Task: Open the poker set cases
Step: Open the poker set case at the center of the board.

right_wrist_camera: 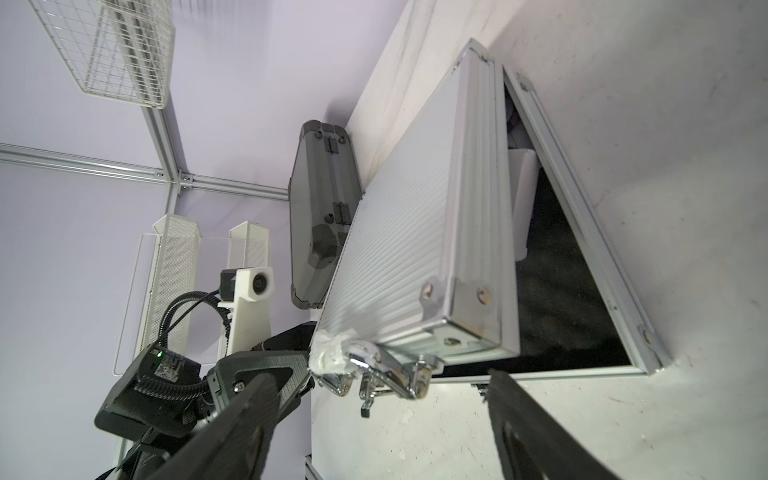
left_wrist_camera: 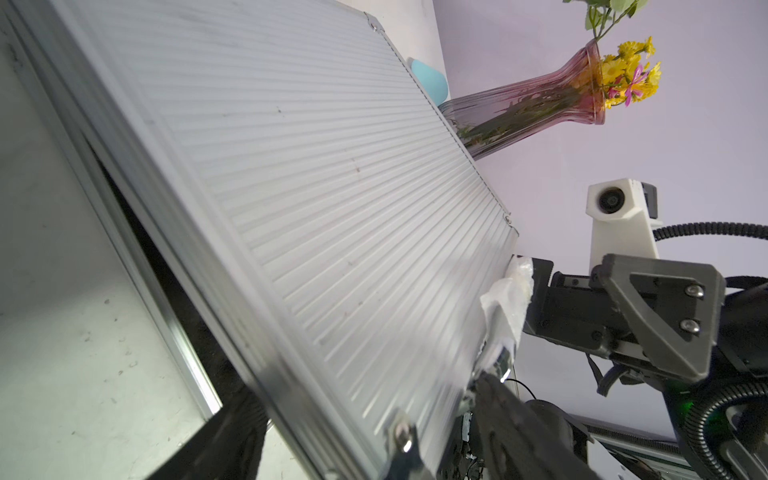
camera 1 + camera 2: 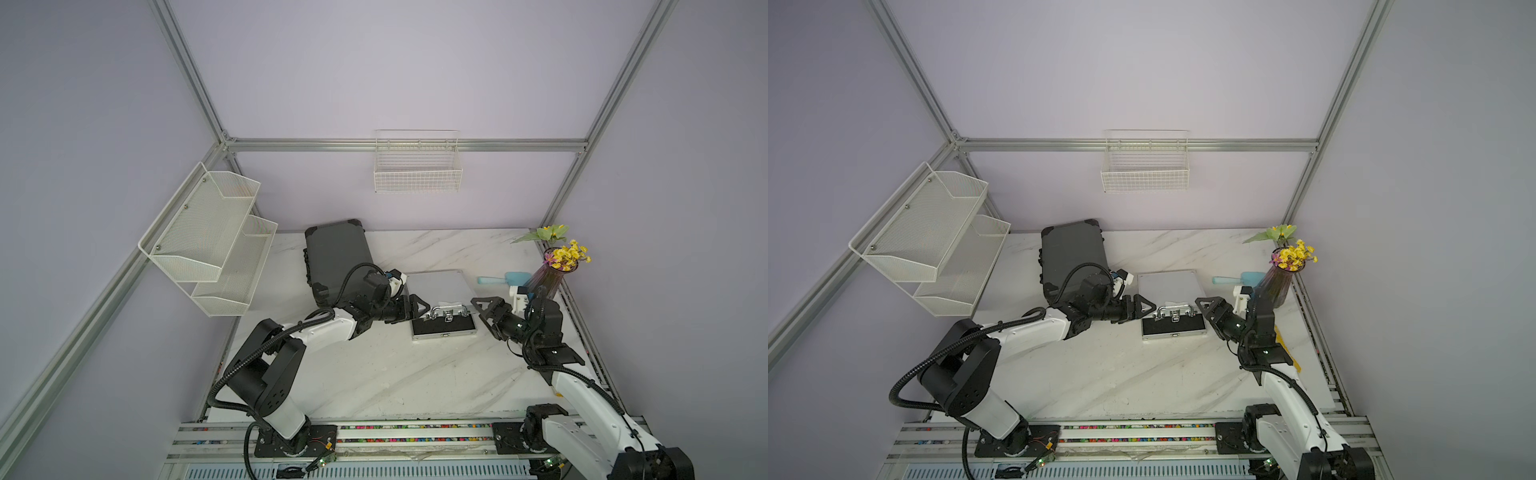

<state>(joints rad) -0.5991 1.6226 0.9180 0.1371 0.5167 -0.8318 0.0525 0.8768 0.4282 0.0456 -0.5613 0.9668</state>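
Observation:
The ribbed silver case (image 3: 436,286) lies mid-table with its lid (image 2: 332,199) raised at an angle over the black-lined base (image 3: 444,329). My left gripper (image 3: 419,309) is open around the lid's front left corner; one finger (image 2: 232,440) is under the lid, the other beside the chrome handle (image 1: 374,370). A white wad (image 1: 332,351) clings to that handle. Just off the lid's front right corner, my right gripper (image 3: 478,311) stands open and touches nothing. The dark grey case (image 3: 336,257) lies closed at the back left.
A pink glass vase of yellow flowers (image 3: 548,274) and a light blue scoop (image 3: 505,279) stand behind my right arm. A white mesh shelf (image 3: 208,237) hangs on the left wall. A wire basket (image 3: 417,166) hangs on the back wall.

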